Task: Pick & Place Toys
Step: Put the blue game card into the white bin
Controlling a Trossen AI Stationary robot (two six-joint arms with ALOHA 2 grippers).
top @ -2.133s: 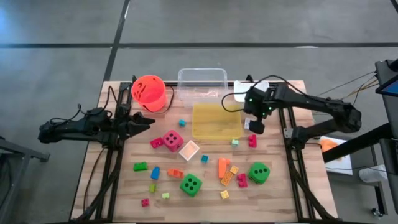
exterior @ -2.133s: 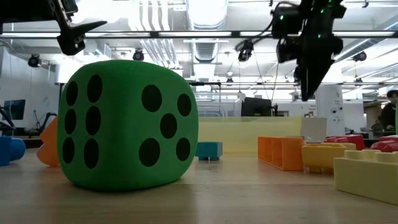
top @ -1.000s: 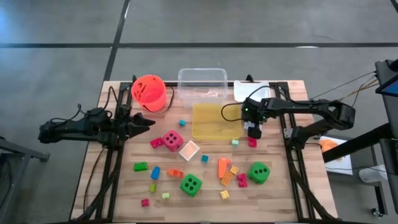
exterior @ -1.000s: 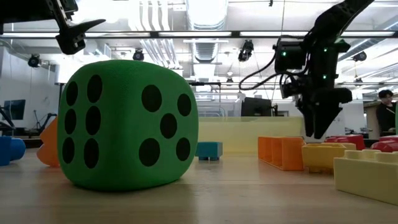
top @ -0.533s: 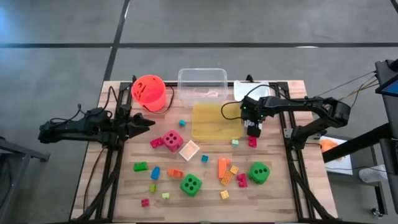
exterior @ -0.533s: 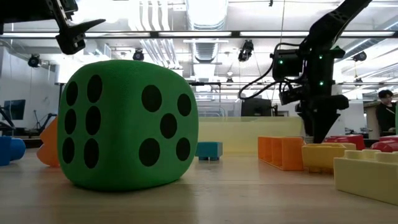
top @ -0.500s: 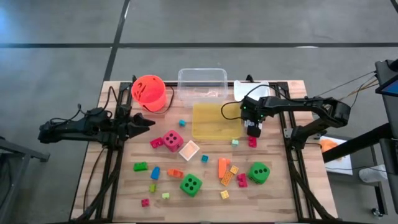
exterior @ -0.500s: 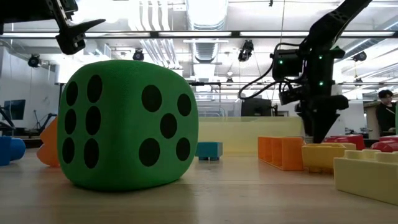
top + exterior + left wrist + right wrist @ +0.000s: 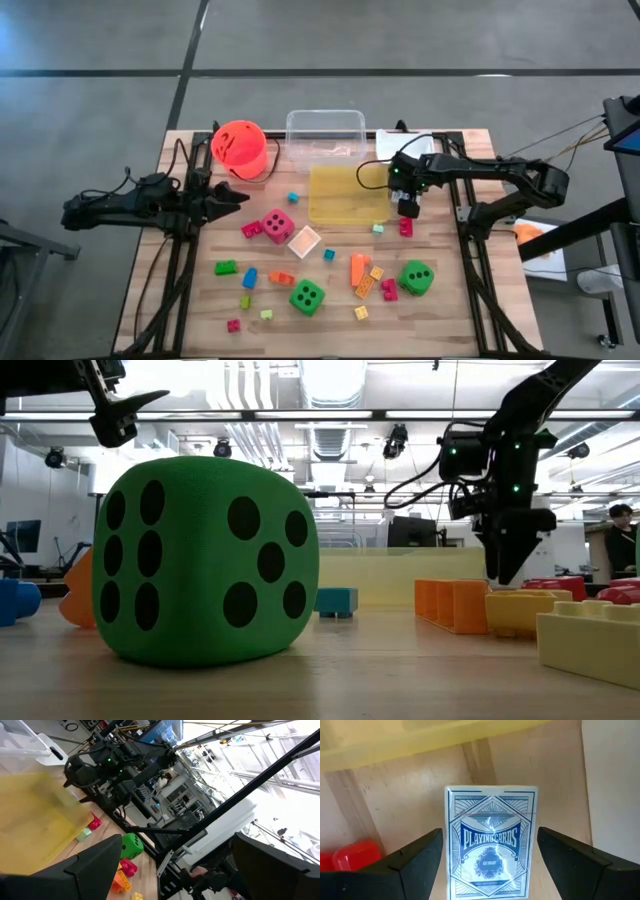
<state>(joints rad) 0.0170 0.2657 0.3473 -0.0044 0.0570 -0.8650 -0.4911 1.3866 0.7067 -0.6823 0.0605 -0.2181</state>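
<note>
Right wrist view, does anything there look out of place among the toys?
Yes. A box of playing cards lies on the wood between the open right gripper's fingers, beside the yellow tray. It is no toy block or die, unlike the red block nearby.

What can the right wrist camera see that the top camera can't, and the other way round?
Only the right wrist view: a playing-card box between the right gripper's open fingers. Only the high view: the orange bucket, the pink die, two green dice, and the left gripper waiting at the table's left side. Both: the yellow tray and the red block.
</note>
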